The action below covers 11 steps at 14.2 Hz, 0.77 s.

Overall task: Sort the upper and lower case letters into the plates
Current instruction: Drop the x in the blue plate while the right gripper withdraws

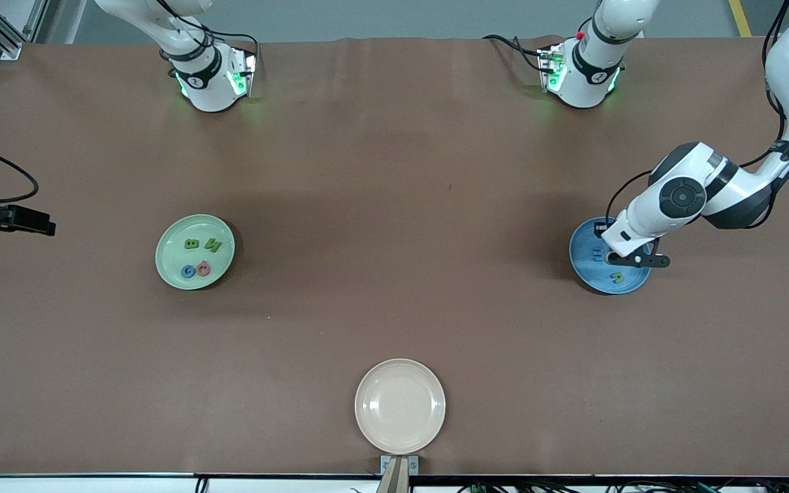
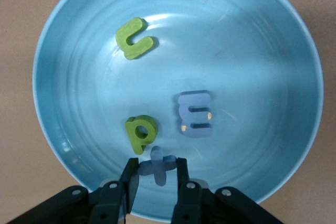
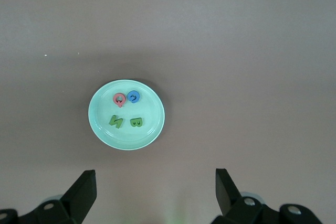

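Left wrist view shows the left tool (image 2: 153, 174) pinching the blue x (image 2: 157, 163) low over the blue plate (image 2: 63, 51), just beside the green p (image 2: 139, 132); I'd part the fingers gently. The right tool (image 3: 155, 195) waits, spread wide.

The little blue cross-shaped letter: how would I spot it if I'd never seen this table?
Find the bright blue plate at the left arm's end of the table. The left pincer is over its rim, shut on the blue x. The green p, green u and blue m lie loose on the plate; only the x is a cross.
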Tool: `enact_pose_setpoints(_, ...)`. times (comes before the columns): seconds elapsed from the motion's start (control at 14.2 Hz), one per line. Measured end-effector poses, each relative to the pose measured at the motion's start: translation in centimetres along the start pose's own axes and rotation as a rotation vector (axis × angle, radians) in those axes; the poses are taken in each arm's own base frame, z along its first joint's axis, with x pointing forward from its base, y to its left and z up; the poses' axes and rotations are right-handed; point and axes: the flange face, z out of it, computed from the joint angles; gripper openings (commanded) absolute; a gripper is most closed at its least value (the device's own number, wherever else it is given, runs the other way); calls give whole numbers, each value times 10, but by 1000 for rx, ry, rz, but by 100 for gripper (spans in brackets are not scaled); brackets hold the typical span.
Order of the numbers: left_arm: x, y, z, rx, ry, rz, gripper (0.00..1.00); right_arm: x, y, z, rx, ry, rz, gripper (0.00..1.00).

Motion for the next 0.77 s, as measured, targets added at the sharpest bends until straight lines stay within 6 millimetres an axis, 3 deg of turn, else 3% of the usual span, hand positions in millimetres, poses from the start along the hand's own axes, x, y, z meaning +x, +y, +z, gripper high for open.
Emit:
enact_pose_setpoints(0.21,0,3,0,0,0,5,48,0,-4,4,2,-20,1,100)
enact_pose_setpoints(0.28,0,5,0,1,1,9,64,-1,-3,5,4,-29,3,100)
enact_pose_setpoints(0.35,0,7,0,2,1,14,87,-1,-2,5,5,-34,6,100)
enact_pose_setpoints(0.42,0,9,-1,2,1,18,100,-2,-2,6,6,-39,7,100)
enact_pose_setpoints(0.77,7,3,-8,2,17,2,100,-5,-4,8,21,-66,4,100)
